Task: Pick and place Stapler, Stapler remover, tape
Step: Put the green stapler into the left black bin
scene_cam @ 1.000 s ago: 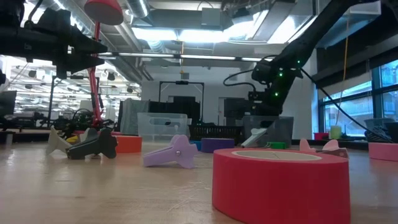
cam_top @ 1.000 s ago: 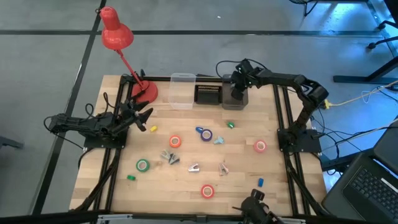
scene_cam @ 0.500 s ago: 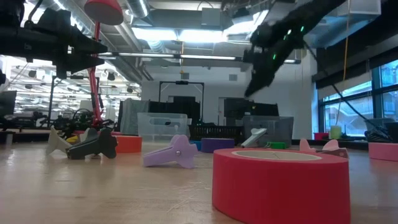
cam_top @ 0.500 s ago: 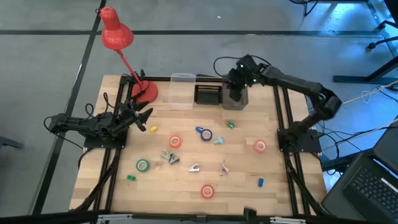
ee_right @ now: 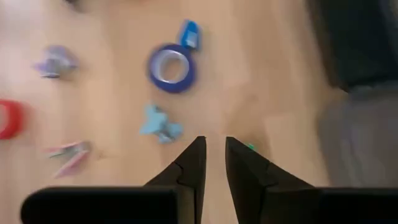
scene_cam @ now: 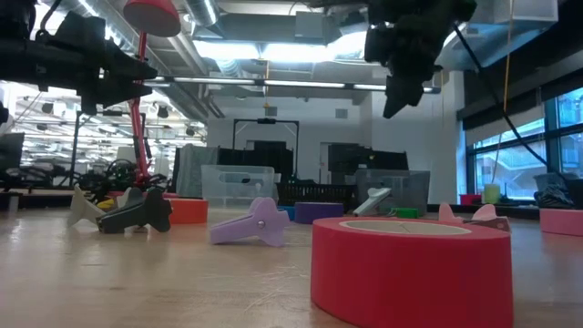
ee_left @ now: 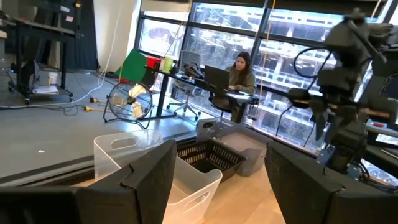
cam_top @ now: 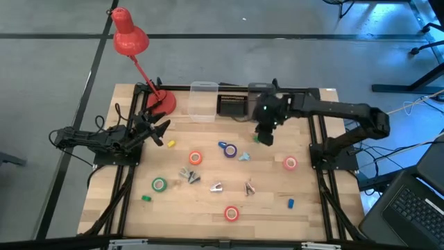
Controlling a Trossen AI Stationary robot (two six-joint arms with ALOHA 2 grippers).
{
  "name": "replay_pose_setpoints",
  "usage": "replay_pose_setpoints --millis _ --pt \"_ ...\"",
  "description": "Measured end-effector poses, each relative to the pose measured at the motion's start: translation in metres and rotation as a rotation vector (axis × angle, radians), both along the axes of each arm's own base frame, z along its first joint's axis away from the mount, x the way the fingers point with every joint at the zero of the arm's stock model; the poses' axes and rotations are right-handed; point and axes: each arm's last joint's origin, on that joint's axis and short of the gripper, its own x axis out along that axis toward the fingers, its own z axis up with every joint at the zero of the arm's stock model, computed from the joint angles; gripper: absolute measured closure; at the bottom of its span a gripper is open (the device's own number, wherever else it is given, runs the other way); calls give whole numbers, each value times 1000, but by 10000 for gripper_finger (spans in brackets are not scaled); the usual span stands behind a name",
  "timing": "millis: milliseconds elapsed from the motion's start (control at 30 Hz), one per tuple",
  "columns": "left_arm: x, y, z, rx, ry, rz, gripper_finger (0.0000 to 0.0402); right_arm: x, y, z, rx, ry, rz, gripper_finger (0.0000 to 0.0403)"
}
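Observation:
My right gripper [cam_top: 266, 133] hangs above the table's far middle, fingers pointing down and open by a narrow gap [ee_right: 214, 152], with nothing between them. Below it lie a small green block [ee_right: 249, 147], a purple-blue tape roll [ee_right: 171, 67] and a light blue staple remover [ee_right: 160, 125]. Flat on the wood lie red-orange tape rolls [cam_top: 195, 157], [cam_top: 290, 163], [cam_top: 231, 213] and a green one [cam_top: 159, 184]. More staple removers [cam_top: 189, 175], [cam_top: 216, 186], [cam_top: 248, 186] lie mid-table. My left gripper [cam_top: 164, 132] waits open at the left. No stapler shows.
A clear bin [cam_top: 203, 101], a black basket [cam_top: 234, 104] and a grey bin [ee_right: 354, 143] stand along the far edge. A red lamp [cam_top: 161, 103] stands at the far left. Small yellow [cam_top: 171, 143], green [cam_top: 146, 198] and blue [cam_top: 291, 203] blocks are scattered. A person [ee_left: 241, 70] sits beyond the table.
My right arm has risen from the grey bin at the far edge and swung toward the near edge. Its gripper now hangs over the green block and the purple-blue roll. Nothing on the table has moved.

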Motion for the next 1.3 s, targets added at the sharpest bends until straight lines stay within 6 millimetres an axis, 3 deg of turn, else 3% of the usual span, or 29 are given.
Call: replay_pose_setpoints --millis 133,267,500,667,900,1100,1300 --pt "0 0 0 0 0 0 164 1 8 -3 -148 62 -161 341" --pt "0 0 0 0 1 0 164 -2 11 -11 -142 88 -242 326" --pt "0 0 -2 2 25 1 164 -13 14 -47 -73 164 -322 277" --pt "0 0 -3 3 31 4 164 -18 14 -74 -47 133 -370 270" --pt "0 0 -3 3 30 4 164 -20 18 -100 63 35 -336 269" --pt "0 0 -3 3 30 5 164 -21 18 -105 33 20 -295 268" --pt "0 0 -3 3 30 4 164 -16 16 -113 -3 32 -277 227"
